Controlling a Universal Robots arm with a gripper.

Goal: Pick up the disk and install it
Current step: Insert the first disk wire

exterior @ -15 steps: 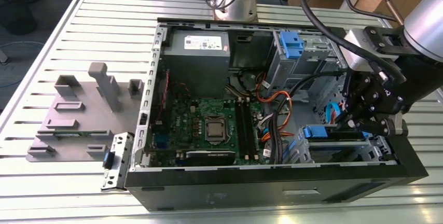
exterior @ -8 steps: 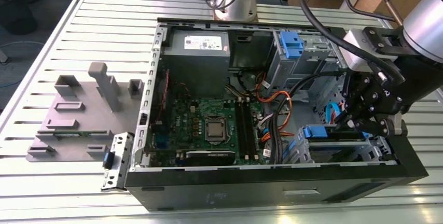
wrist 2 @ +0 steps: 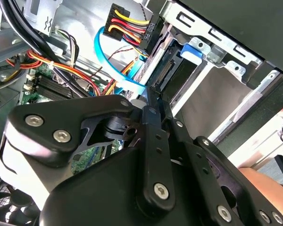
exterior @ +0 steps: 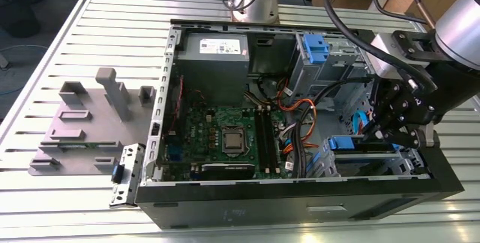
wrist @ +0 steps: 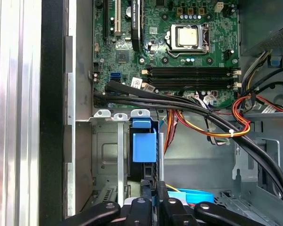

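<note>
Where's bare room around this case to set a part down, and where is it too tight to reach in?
Bare slats of the table lie on the exterior view's left, above the grey fixture. Inside the case, cables crowd the gap between motherboard and drive cage, where the gripper sits by the disk.

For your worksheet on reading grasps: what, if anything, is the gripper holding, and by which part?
It cannot be told. The gripper is right beside the disk, which sits in the drive bay, but any contact is hidden.
</note>
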